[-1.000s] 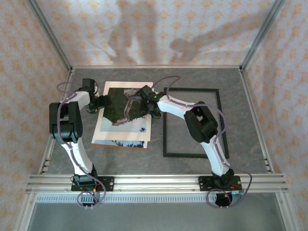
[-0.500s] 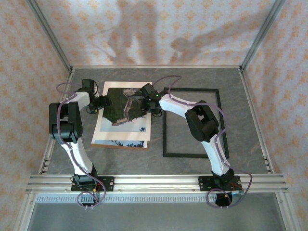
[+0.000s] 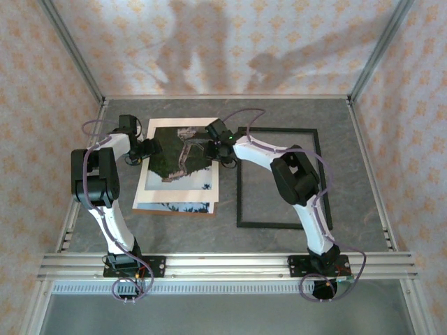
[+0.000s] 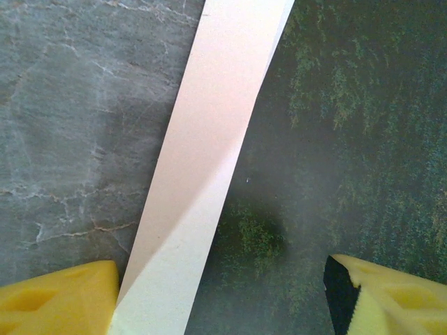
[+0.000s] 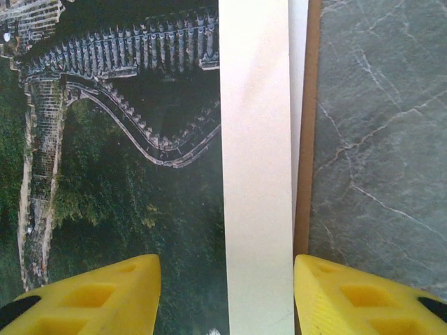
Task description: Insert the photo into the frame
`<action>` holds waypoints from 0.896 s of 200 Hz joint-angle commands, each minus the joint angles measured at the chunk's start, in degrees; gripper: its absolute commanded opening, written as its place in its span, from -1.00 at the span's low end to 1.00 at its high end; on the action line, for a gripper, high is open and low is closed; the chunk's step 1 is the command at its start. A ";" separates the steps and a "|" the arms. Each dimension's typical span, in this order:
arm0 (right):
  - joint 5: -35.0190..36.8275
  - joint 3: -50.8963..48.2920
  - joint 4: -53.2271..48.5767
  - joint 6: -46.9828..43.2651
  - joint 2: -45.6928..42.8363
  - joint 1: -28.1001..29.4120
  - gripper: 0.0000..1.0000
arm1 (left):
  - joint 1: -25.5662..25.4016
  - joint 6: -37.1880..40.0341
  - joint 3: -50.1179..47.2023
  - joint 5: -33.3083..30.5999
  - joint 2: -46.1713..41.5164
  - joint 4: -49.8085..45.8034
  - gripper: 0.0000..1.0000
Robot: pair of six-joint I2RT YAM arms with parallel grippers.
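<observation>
Near rail of the frame (image 3: 272,225) is seen lying flat on the right half of the table (image 3: 363,209). Nothing but bare table is enclosed by it; no print has been placed inside.

- To the left, well apart from the frame's opening, the photo (image 3: 167,157) is found picture side up on top of a stack. A thin brown edge of the backing board (image 5: 305,139) is shown just beyond its white border in the right wrist view.
- Farther back, the photo is flanked by both arms at its far half.
- Left gripper (image 3: 148,149) is set at the left edge. In its wrist view the jaws are spread wide, with the white border and some green print between them; nothing is pinched.
- Right gripper (image 3: 211,143) is set at the right edge, next to the frame's left rail. Its jaws are likewise parted astride the border, one finger (image 5: 91,293) over the green print and the other out past the brown edge. No contact with the paper can be made out.

Judgement: the task is at an early stage. Both edges are lined up for a grasp, but the grasp is not yet made. Lifting the photo, carrying it right and laying it squarely inside the frame are all left to do.
</observation>
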 commanded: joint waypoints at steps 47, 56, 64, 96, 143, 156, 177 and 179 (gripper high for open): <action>-3.67 -7.13 7.72 -1.48 -8.10 -0.97 0.04 | -1.24 -0.46 -1.94 4.81 1.08 1.61 0.49; -4.58 -7.62 8.55 -1.51 -8.25 -1.08 0.03 | -1.26 -0.40 -1.96 4.75 1.15 1.59 0.46; -5.37 -7.98 9.55 -1.61 -8.34 -1.15 0.02 | -1.24 -0.48 -1.96 4.68 1.12 1.59 0.43; -3.09 -7.94 7.61 -2.04 -8.39 -1.14 0.00 | -1.26 -0.46 -1.60 3.88 1.19 1.20 0.31; 6.71 -4.30 -1.67 -4.32 -6.01 -1.07 0.04 | -1.43 0.30 -0.50 -0.37 0.92 -1.25 0.19; 7.47 -3.42 -2.49 -4.60 -5.16 -1.03 0.07 | -1.52 0.69 -0.12 -1.67 0.84 -2.10 0.19; 5.67 -1.38 -3.31 -4.76 -3.09 -1.04 0.15 | -2.00 1.04 0.63 -3.84 0.88 -3.31 0.20; 5.48 -1.19 -3.32 -4.76 -2.86 -1.05 0.15 | -2.00 1.03 0.63 -3.85 0.87 -3.31 0.20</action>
